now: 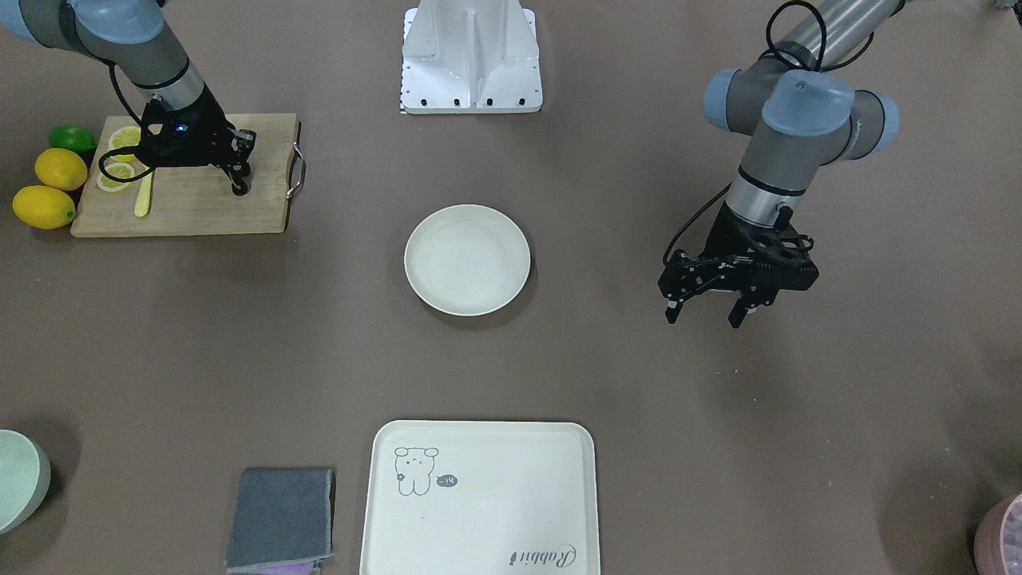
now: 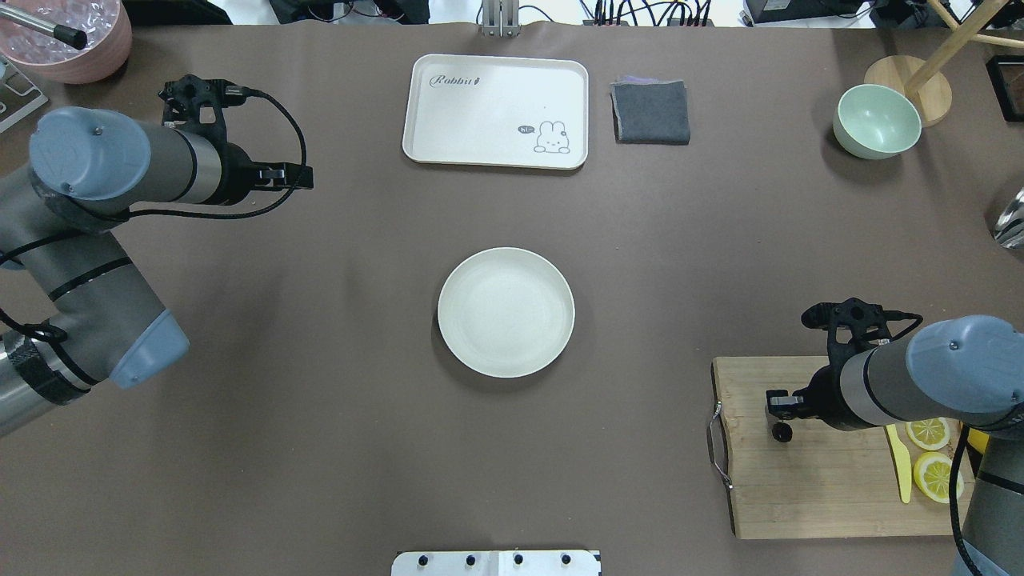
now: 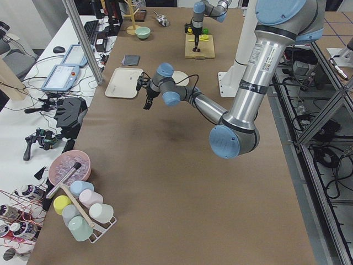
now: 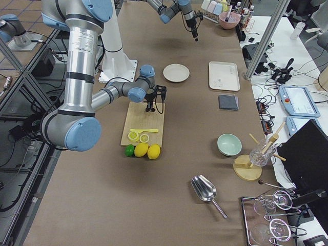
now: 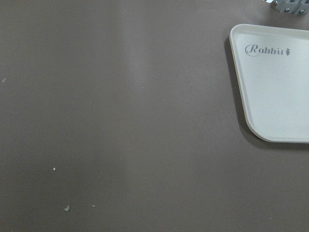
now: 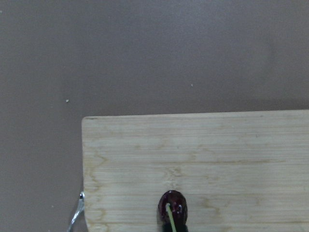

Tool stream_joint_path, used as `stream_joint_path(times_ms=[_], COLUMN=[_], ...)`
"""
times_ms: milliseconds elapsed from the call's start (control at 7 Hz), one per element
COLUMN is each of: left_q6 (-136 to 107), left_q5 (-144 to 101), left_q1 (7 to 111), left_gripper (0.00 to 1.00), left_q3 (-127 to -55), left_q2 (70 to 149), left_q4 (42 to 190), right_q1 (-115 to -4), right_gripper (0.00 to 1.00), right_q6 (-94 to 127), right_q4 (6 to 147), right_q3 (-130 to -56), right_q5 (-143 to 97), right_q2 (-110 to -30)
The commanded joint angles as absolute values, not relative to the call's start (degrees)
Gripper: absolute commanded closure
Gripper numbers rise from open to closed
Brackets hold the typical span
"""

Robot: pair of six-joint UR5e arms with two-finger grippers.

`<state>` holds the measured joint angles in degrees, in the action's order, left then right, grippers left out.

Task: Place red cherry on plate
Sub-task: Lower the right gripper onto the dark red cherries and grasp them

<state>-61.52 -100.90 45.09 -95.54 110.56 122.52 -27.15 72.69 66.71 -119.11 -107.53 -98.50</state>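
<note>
The red cherry (image 6: pixel 172 209) is a small dark fruit with a pale stem at the bottom centre of the right wrist view, over the wooden cutting board (image 1: pixel 192 200). My right gripper (image 1: pixel 239 185) points straight down at the board with its fingers close together on the cherry (image 2: pixel 782 433). The round cream plate (image 1: pixel 467 259) lies empty at the table's middle, well apart from the board. My left gripper (image 1: pixel 704 315) hangs open over bare table on the other side of the plate, holding nothing.
Lemon slices (image 1: pixel 120 172) and a yellow knife (image 1: pixel 144 196) lie on the board, with two lemons (image 1: pixel 60 169) and a lime (image 1: pixel 72 138) beside it. A rabbit tray (image 1: pixel 479 495), a grey cloth (image 1: pixel 279 519) and a pale green bowl (image 1: pixel 20 479) sit along the far edge.
</note>
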Motion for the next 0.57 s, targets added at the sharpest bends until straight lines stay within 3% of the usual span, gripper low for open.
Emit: stream_joint_path(times_ms=[0,286,429], left_q6=[-61.52,-55.5,-53.46], left_q5=[-100.99,-100.99,-102.47], left_q1=[45.17,48.14,50.17], left_gripper=[0.02,0.02,0.02], left_q3=[-95.54,-94.93,-93.88], left_q2=[110.65,109.7,108.82], left_q4=[122.61,122.34,122.43], right_q1=[-29.87,-30.59,-30.24], right_gripper=[1.0,1.0,1.0], right_q6=[72.6,72.69,72.69], right_q4=[66.88,67.85,75.07], right_q3=[-121.1,-120.77,-119.28], right_q5=[-107.92,-108.02,-107.58], right_q2=[-97.92,-91.54,-83.05])
